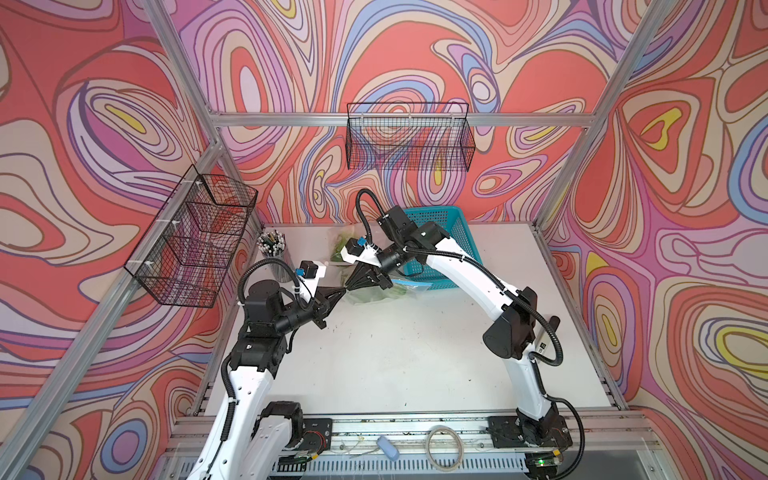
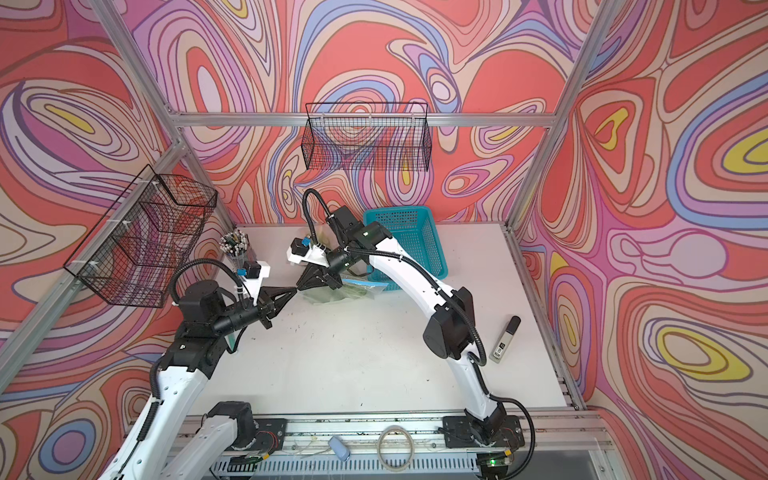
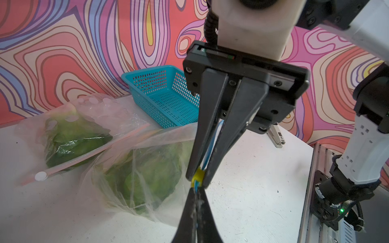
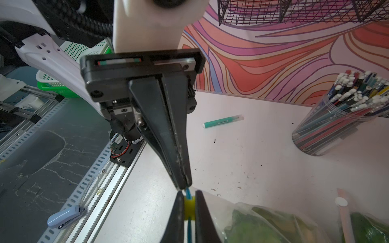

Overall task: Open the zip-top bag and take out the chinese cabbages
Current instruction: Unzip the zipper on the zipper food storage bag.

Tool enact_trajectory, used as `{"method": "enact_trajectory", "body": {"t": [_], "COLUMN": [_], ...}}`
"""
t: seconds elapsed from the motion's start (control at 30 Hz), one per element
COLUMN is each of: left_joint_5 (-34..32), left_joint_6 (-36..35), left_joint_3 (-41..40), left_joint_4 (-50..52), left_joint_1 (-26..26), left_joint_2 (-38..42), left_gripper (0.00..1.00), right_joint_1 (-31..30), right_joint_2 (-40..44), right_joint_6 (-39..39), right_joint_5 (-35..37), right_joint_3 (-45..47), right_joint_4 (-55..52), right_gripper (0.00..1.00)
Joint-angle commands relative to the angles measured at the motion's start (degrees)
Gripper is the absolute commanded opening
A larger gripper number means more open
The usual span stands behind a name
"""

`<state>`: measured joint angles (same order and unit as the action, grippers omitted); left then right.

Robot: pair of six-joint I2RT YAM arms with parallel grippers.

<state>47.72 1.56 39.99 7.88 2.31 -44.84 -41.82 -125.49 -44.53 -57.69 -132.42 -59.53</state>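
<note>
Left hand (image 1: 342, 290) and right hand (image 1: 348, 286), both pinched closed, meet tip to tip.

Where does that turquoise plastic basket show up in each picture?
A top view: turquoise perforated plastic basket at the far edge of the white table.
A top view: same spot.
Left wrist: against the patterned wall, basket at.
Right wrist: not in it.
Shared landmark: blue-zipped clear bag of cabbages.

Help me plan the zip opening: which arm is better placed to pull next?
Right. The right gripper is shut on the yellow slider; the left gripper pinches the blue track end of the zip-top bag, probably anchoring it.
</note>
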Motion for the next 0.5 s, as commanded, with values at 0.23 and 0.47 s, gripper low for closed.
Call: {"method": "enact_trajectory", "body": {"t": [0.23,0.47], "left_joint_5": [-1.74,-3.22], "left_joint_6": [-0.52,-0.58], "left_joint_3": [0.18,0.24], "left_joint_4": [-1.21,-0.76], "left_joint_1": [0.51,0.51], "left_joint_2": [2.29,2.82], "left_gripper": [0.0,0.0], "right_joint_1": [1.16,2.33], "right_joint_2": [3.03,5.25], "right_joint_6": [0.69,2.2], "right_joint_5": [3.39,4.8], "right_joint_3": [3.78,6.77], "right_joint_4": [4.32,6.48], "right_gripper": [0.0,0.0]}}
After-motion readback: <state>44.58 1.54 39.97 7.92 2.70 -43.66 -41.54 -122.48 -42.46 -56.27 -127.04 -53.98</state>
